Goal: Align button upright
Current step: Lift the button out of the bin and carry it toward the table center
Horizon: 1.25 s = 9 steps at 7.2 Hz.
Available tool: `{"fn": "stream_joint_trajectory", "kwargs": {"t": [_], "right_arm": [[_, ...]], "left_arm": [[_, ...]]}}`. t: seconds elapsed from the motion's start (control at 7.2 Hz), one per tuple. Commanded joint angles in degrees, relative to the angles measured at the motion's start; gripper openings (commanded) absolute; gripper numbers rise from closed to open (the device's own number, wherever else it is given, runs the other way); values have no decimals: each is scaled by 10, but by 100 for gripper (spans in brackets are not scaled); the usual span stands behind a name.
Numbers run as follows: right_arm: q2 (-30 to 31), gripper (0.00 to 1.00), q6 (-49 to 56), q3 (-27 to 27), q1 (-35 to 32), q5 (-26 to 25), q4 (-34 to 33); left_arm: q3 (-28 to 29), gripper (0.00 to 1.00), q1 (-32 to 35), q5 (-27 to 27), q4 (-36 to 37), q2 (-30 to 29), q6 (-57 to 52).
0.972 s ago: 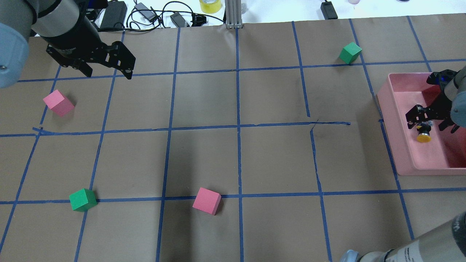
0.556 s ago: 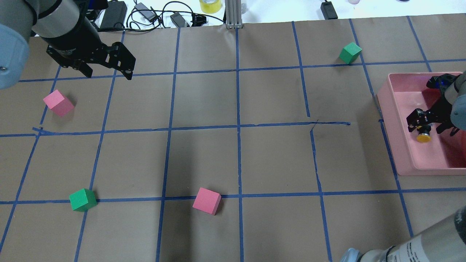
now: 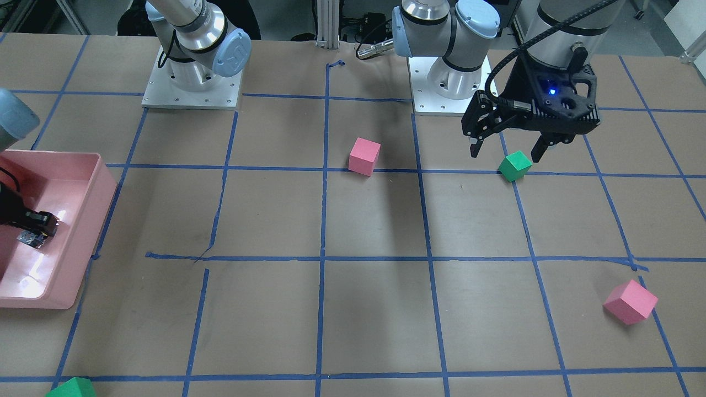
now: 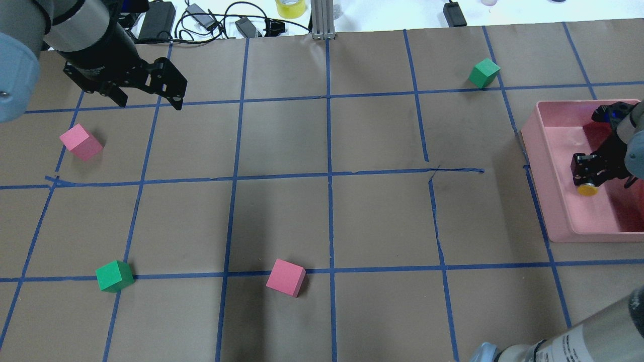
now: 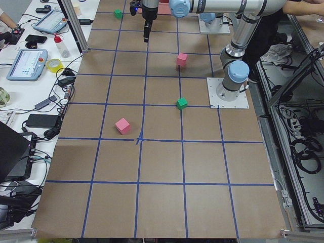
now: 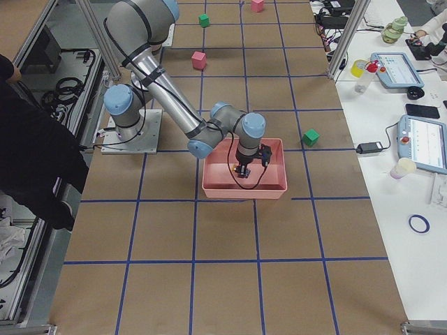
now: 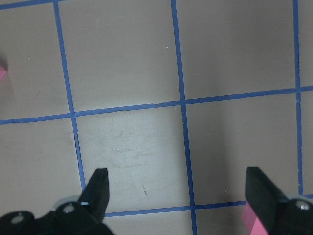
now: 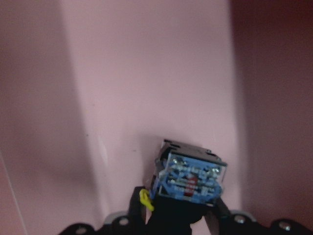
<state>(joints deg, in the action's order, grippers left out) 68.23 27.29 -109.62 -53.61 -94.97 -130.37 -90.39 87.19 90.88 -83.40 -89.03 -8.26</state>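
Observation:
The button [image 4: 586, 190] lies on its side in the pink tray [image 4: 534, 151], yellow cap toward the near side. In the right wrist view its silvery-blue terminal base [image 8: 191, 176] faces the camera, held between the fingers. My right gripper [image 4: 593, 173] is down in the tray and shut on the button's black body; it also shows in the front view [image 3: 34, 223] and the right side view [image 6: 242, 167]. My left gripper [image 4: 150, 103] is open and empty, held above the table's far left; the left wrist view [image 7: 177, 176] shows only bare paper between its fingers.
Pink cubes [image 4: 80, 142] [image 4: 286, 277] and green cubes [image 4: 114, 276] [image 4: 484, 73] lie scattered on the brown paper with blue tape grid. The tray's walls [image 3: 105, 182] enclose the right gripper. Cables and chargers [image 4: 201, 20] lie along the far edge.
My right gripper's fingers have closed from wide apart onto the button, which stays in the tray. The left arm has not moved.

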Motion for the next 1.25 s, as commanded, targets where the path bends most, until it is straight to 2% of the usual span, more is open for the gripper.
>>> {"fn": "stream_joint_trajectory", "kwargs": {"t": [0.0, 0.14, 0.42, 0.56, 0.69, 0.83, 1.11], "right_arm": [[58, 0, -3, 5, -8, 3, 28], [81, 0, -10, 21, -17, 3, 61], [96, 0, -15, 116, -71, 3, 178], [96, 0, -81, 154, -104, 7, 233], [95, 0, -140, 158, -154, 41, 238], [86, 0, -205, 160, -213, 45, 232], [48, 0, -350, 165, -353, 21, 161]], "left_arm": [[0, 100, 0, 0, 0, 0, 1], [-1, 100, 0, 0, 0, 2, 0], [-1, 100, 0, 1, 0, 3, -1], [-2, 100, 0, 1, 0, 3, -1], [-3, 100, 0, 1, 0, 3, -1], [-4, 100, 0, 0, 0, 3, -1], [-3, 100, 0, 0, 0, 3, 0]]}}
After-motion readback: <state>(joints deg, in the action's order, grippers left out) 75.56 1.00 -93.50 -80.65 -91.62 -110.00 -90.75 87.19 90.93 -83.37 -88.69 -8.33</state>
